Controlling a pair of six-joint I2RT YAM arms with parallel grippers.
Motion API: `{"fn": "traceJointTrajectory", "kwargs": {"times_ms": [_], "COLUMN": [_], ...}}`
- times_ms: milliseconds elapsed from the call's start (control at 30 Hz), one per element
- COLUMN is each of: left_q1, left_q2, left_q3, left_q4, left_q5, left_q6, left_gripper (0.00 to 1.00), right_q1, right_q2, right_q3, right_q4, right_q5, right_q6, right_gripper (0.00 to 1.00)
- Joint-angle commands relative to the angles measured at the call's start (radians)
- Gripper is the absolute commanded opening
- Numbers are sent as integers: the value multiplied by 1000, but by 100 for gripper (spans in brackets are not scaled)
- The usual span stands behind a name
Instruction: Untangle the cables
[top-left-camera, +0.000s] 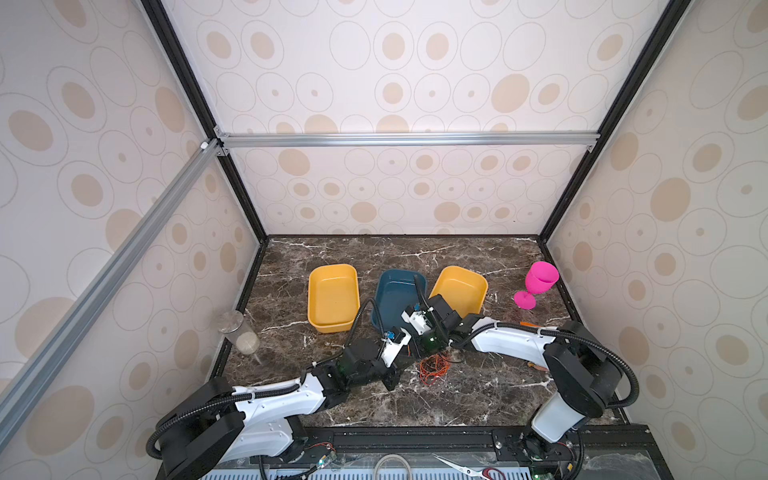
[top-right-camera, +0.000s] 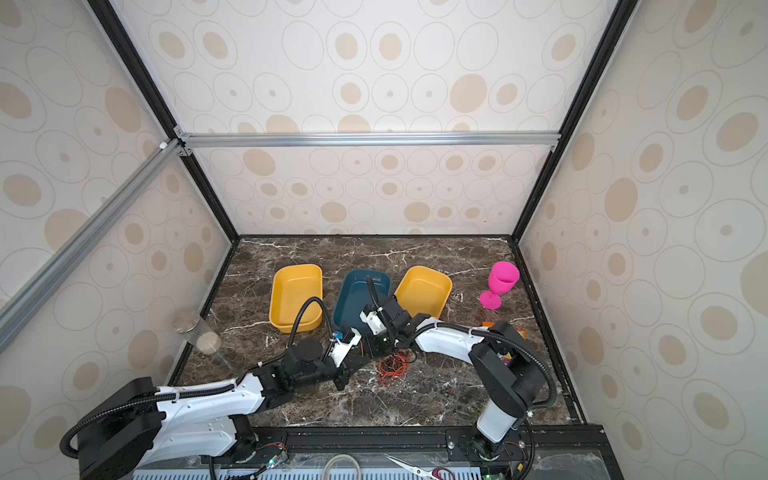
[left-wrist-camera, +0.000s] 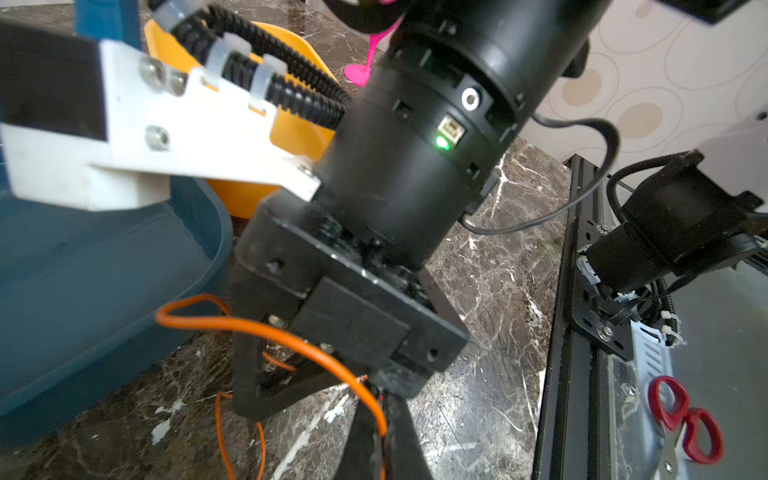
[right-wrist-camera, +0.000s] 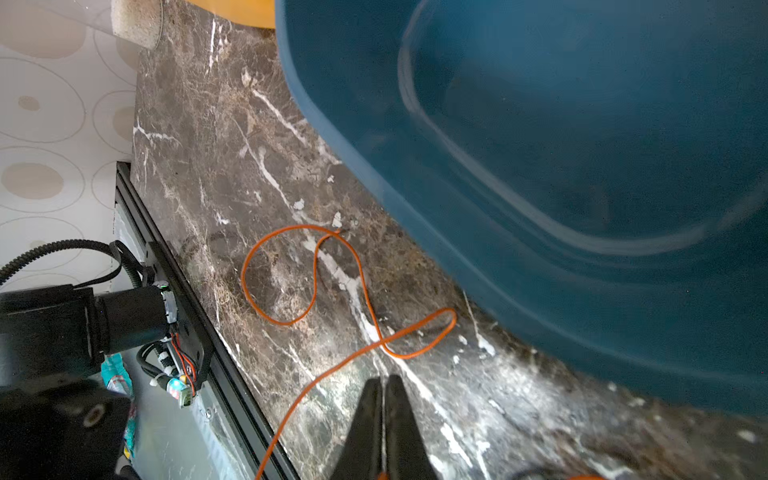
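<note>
With the dark marble tabletop (top-left-camera: 478, 395) as a dial, a clear cylindrical jar of pale powder (top-left-camera: 241, 332) sits at 8 o'clock and a yellow plastic tray (top-left-camera: 332, 297) at 10. The left gripper (left-wrist-camera: 382, 405) has its black fingers (left-wrist-camera: 361, 440) pressed together on an orange strand (left-wrist-camera: 291, 337). A dark blue plastic tray (top-left-camera: 390, 291) is at 12. The tangle of thin orange and red cables (top-left-camera: 434, 370) lies on the marble at 5 o'clock, close to both grippers. The right gripper (right-wrist-camera: 383, 380) is pinched closed; whether it holds a strand I cannot tell. A second yellow tray (top-left-camera: 461, 286) sits at 2, a pink plastic goblet (top-left-camera: 540, 278) at 3.
</note>
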Motion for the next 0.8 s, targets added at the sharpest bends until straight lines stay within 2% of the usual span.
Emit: {"fn": "traceJointTrajectory", "kwargs": {"times_ms": [0, 200, 267, 333, 433, 567, 767], "left_q1": [-2, -2, 0, 1, 13, 36, 107], "left_q2": [-28, -82, -114, -149, -207, -277, -352], "left_q3": [15, 18, 25, 29, 32, 34, 43], "left_q4": [-18, -70, -101, -131, -171, -239, -343], "left_q5": [-32, -134, -193, -258, -343, -404, -497], "left_q6": [6, -4, -9, -20, -43, -63, -128], "left_gripper": [0, 0, 0, 0, 0, 0, 0], "right_q1": [-4, -14, -17, -23, -33, -35, -35], "right_q2": [-34, -50, -68, -88, -106, -118, -154], "right_q3": [-17, -20, -28, -42, -75, -116, -175], "right_q4": [-18, -55, -77, -90, -98, -111, -151], "right_q5": [7, 36, 70, 100, 128, 151, 227], "right_q6": [-13, -31, -40, -46, -43, -39, -52], "right_gripper": [10, 21, 35, 43, 45, 46, 56]}}
